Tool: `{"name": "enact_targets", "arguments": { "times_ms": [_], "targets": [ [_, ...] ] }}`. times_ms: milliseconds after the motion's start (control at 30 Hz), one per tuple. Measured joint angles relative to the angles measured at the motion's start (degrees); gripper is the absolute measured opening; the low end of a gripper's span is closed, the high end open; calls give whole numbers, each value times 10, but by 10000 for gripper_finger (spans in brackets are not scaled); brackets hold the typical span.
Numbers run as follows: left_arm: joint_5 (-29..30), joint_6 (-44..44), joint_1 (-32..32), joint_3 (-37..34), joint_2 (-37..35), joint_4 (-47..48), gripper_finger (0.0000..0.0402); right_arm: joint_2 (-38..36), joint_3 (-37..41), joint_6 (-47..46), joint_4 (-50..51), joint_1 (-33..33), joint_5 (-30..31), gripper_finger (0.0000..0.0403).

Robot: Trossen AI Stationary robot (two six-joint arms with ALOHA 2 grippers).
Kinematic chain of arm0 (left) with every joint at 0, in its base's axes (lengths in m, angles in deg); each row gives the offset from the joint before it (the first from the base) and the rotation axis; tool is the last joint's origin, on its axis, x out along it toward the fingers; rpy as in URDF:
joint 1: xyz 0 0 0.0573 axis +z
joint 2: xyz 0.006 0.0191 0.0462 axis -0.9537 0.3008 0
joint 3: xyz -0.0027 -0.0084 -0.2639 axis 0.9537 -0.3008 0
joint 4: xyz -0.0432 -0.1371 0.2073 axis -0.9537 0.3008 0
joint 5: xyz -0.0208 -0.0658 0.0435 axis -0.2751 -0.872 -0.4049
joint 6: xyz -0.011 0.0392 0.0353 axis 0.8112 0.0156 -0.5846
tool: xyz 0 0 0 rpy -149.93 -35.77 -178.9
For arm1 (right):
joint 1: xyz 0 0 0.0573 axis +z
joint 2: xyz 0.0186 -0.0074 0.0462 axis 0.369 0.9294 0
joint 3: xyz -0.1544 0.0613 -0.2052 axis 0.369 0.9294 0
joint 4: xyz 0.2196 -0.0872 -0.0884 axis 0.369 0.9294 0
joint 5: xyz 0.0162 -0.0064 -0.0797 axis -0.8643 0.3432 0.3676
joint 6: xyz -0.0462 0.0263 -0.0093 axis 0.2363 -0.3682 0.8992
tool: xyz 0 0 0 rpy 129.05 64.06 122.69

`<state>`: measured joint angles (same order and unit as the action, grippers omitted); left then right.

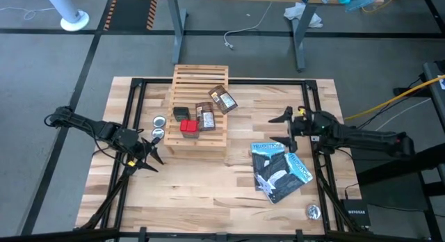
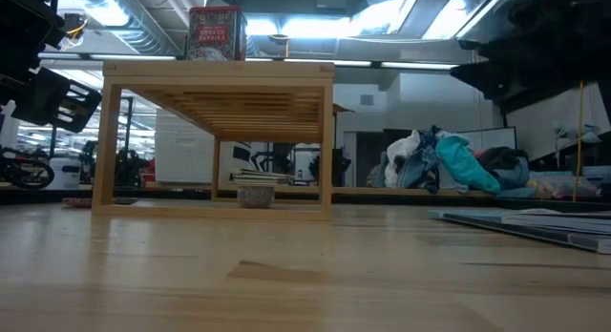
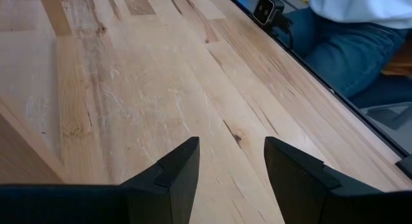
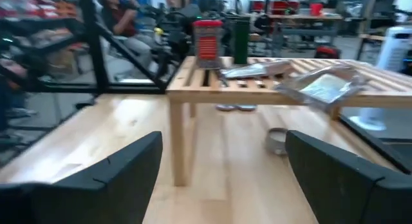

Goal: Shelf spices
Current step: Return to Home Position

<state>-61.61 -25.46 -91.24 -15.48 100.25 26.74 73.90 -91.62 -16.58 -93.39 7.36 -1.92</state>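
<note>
The light wooden slatted shelf (image 1: 199, 141) stands at the table's middle, toward the far edge. The spices lie on its top: a red box (image 1: 188, 126), a dark grey box (image 1: 181, 113) and two orange-brown packets (image 1: 205, 117) (image 1: 223, 99). In the right wrist view the red box (image 4: 207, 40) and the dark box (image 4: 241, 40) stand upright, and one packet (image 4: 322, 85) lies at the shelf's edge. My left gripper (image 1: 156, 150) waits open over bare wood left of the shelf. My right gripper (image 1: 283, 133) hangs wide open to the right of the shelf, nothing between its fingers.
Two round silver tins (image 1: 159, 127) sit on the table beside the shelf's left side, and a third (image 1: 313, 211) near the front right corner. Blue-and-black booklets (image 1: 281, 171) lie right of centre. A black frame (image 1: 132, 96) borders the tabletop. A person (image 3: 360, 44) sits beyond the table's edge.
</note>
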Motion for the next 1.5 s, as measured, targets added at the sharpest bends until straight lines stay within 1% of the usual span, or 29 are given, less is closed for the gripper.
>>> {"name": "enact_targets", "arguments": {
  "times_ms": [167, 300, 433, 533, 633, 700, 867, 1033, 1167, 1500],
  "targets": [
    [0, 0, 0, 0, 0, 0, 169, -52, 25, -13, 26, 0, -44, 335],
    [0, 0, 0, 0, 0, 0, 169, -77, 39, -13, 62, 1, -78, 335],
    [0, 0, 0, 0, 0, 0, 169, -103, 56, -12, 65, 1, -126, 335],
    [0, 0, 0, 0, 0, 0, 169, -123, 56, -10, 88, 2, -144, 335],
    [0, 0, 0, 0, 0, 0, 169, -149, 57, 13, 115, 23, -139, 335],
    [0, 0, 0, 0, 0, 0, 169, -167, 57, 28, 117, 44, -127, 335],
    [0, 0, 0, 0, 0, 0, 169, -199, 58, 33, 119, 100, -78, 335],
    [0, 0, 0, 0, 0, 0, 169, -208, 58, 15, 123, 131, -29, 335],
    [0, 0, 0, 0, 0, 0, 169, -209, 58, 0, 125, 144, -19, 335],
    [0, 0, 0, 0, 0, 0, 169, -209, 59, 0, 125, 143, -19, 335]
  ]
}}
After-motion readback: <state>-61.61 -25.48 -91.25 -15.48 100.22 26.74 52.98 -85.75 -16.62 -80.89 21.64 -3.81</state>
